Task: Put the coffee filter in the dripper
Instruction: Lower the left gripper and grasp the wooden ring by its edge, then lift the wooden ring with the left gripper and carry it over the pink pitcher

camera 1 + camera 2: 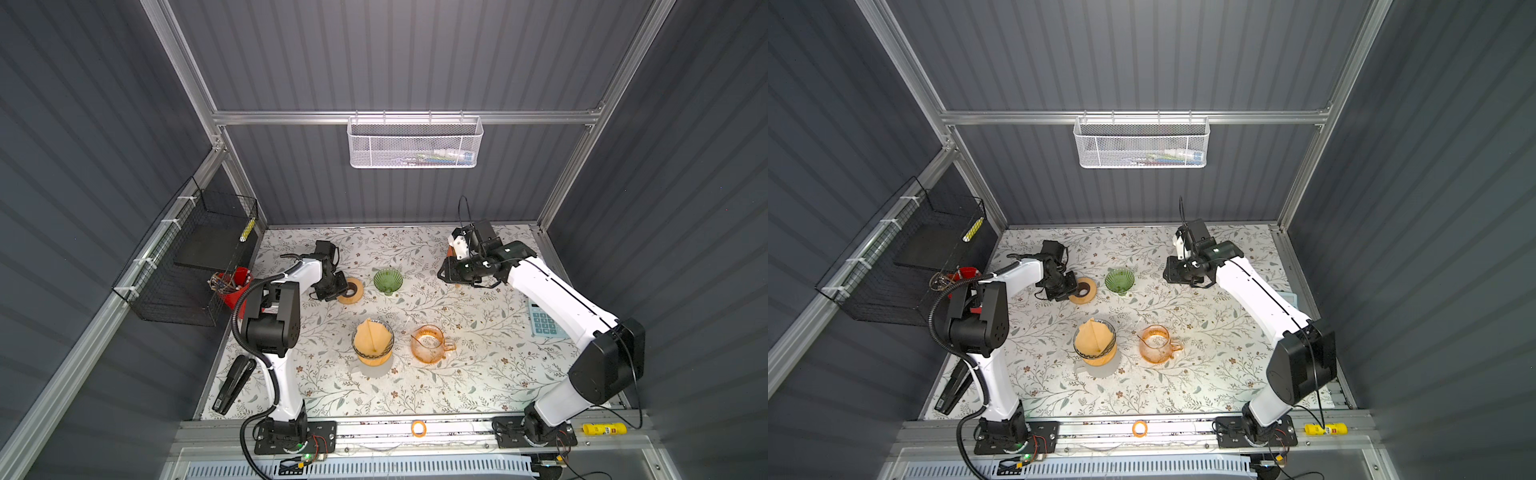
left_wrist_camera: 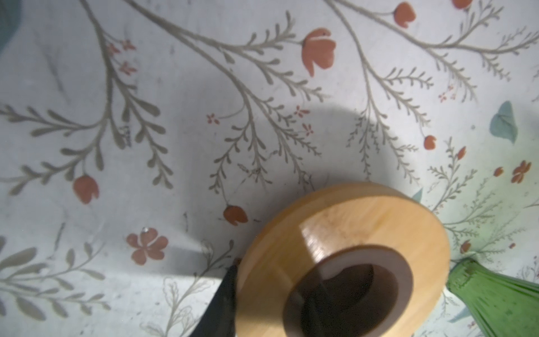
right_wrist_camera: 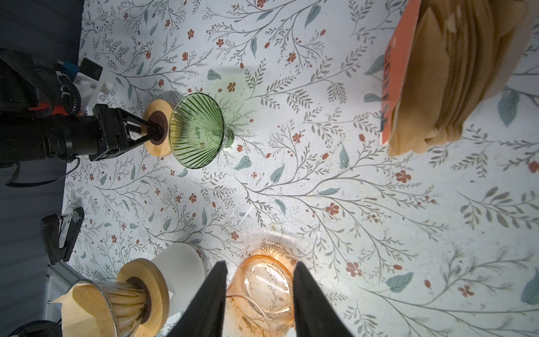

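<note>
Nearest me, the coffee filter (image 1: 372, 336) sits in the clear glass dripper (image 3: 125, 300), well short of the left tool (image 3: 151, 131). That tool pinches the wooden ring (image 2: 335, 227) just beside the green dripper (image 1: 387, 280); better lift it level. Beyond, the right tool (image 3: 261, 264) gapes empty.

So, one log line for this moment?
left gripper: astride wooden ring; right gripper: open, empty; filter: in clear dripper; green dripper: empty

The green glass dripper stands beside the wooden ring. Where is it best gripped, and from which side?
Probably the rim, from above. The green glass dripper stands mouth up and flares wide over a narrow foot, so one finger goes inside, one outside the wall. Choose the side away from the wooden ring, where the left gripper sits.
</note>
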You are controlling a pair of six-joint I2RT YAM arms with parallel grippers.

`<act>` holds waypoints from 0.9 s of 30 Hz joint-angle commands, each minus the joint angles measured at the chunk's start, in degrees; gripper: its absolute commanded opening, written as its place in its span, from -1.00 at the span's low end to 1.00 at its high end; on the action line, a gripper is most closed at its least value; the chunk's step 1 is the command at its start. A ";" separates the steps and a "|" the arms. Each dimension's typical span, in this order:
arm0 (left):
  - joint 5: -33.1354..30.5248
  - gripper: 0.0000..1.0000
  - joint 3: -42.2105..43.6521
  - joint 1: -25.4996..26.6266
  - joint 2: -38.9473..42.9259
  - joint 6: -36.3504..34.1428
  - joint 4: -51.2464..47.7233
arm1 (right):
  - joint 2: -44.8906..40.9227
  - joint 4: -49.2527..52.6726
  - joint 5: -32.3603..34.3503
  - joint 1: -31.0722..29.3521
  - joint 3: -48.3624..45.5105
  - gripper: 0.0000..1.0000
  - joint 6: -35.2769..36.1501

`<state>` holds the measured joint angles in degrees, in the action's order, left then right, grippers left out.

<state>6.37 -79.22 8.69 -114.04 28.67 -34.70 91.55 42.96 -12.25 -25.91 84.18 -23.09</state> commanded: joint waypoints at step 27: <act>6.99 -0.56 -12.30 3.62 15.59 -3.96 -8.95 | -11.53 -1.17 1.45 0.25 -6.27 -0.20 -1.85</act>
<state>12.08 -88.88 10.87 -101.30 26.72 -40.40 81.45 41.65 -11.40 -25.87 78.63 -25.08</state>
